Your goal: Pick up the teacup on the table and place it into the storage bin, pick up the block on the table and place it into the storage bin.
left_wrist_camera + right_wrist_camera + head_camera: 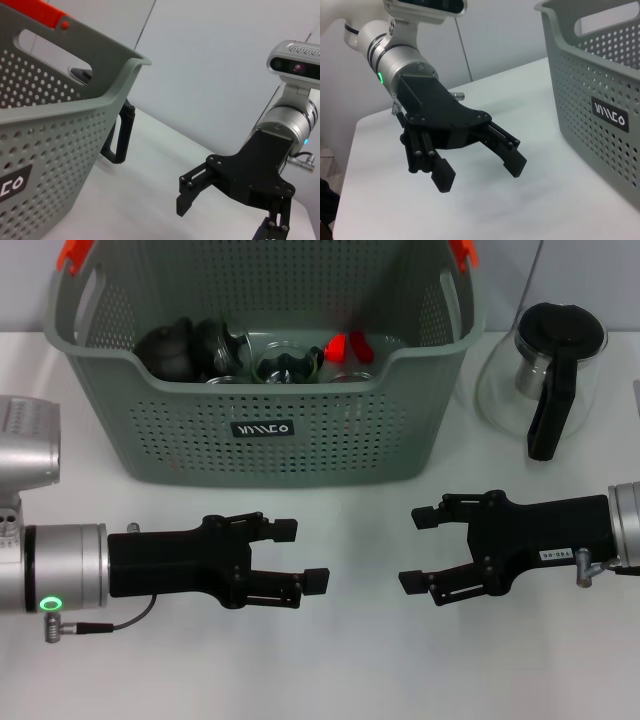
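The grey-green perforated storage bin (265, 440) stands at the back middle of the table; its wall also shows in the wrist views (45, 150) (600, 75). Inside it lie a glass teacup (285, 367), a red block (348, 347) and dark rounded ware (175, 348). In front of the bin, low over the bare white table, my left gripper (300, 555) (480, 175) and my right gripper (415, 548) (220, 222) face each other. Both are open and hold nothing. No teacup or block shows on the table itself.
A glass teapot (555, 365) with a black lid and handle stands to the right of the bin; its handle (120, 135) shows past the bin's corner. Orange clips (75, 255) sit on the bin's handles.
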Robot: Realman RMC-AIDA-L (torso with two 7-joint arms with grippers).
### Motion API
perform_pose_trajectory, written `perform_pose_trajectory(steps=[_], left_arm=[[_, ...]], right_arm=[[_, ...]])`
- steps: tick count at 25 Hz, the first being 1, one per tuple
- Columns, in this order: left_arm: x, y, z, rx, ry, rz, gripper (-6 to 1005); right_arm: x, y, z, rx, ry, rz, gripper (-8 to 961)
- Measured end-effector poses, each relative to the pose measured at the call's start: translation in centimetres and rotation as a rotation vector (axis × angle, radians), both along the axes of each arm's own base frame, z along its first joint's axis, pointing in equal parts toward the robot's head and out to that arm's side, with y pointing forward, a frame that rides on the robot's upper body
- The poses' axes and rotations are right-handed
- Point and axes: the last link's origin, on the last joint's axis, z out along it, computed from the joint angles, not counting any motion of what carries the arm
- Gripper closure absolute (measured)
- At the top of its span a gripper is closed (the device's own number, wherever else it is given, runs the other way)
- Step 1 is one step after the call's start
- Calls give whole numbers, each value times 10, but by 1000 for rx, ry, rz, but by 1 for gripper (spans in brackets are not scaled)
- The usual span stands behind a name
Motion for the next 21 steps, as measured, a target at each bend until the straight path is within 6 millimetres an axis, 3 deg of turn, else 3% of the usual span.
perform_pose_trajectory(steps=[21], left_arm=[[3,3,0,2,2,-8,63]], right_arm=[[2,5,2,19,-5,-44,7]])
